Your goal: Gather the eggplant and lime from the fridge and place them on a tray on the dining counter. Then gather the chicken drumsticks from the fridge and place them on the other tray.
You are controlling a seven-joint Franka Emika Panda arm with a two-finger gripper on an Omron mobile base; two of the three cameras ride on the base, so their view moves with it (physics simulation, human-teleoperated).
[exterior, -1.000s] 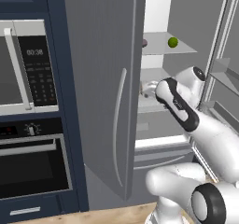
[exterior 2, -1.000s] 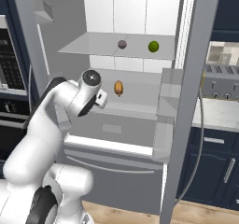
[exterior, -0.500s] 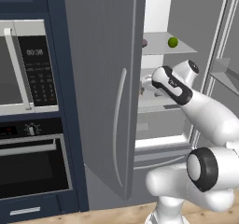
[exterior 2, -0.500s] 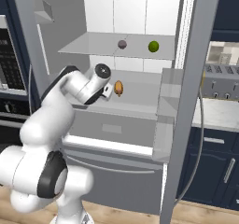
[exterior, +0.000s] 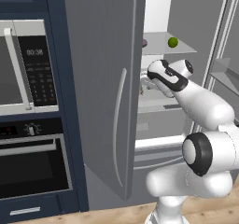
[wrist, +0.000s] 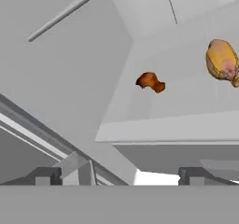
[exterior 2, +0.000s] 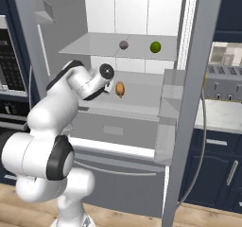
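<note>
The fridge stands open. A green lime (exterior: 173,42) (exterior 2: 155,47) and a small dark eggplant (exterior 2: 124,44) (exterior: 144,43) lie on its upper shelf (exterior 2: 94,48). On the middle shelf lies a golden chicken drumstick (exterior 2: 120,89) (wrist: 223,62), and the hand view shows a smaller browner drumstick (wrist: 150,81) to the left of it. My gripper (exterior 2: 109,85) (exterior: 144,82) (wrist: 119,176) is at the middle shelf's front edge, left of the drumstick and apart from it. It is open, its fingertips (wrist: 46,175) wide apart with nothing between them.
The fridge's left door (exterior: 102,92) stands close beside my arm, the right door (exterior 2: 189,103) swings out on the other side. A microwave (exterior: 18,69) and oven (exterior: 32,167) are on the left. A toaster (exterior 2: 222,77) sits on the counter at right.
My arm has stretched forward and the hand has gone from in front of the fridge up to the middle shelf, nearer the drumstick. The jaws have stayed open.
</note>
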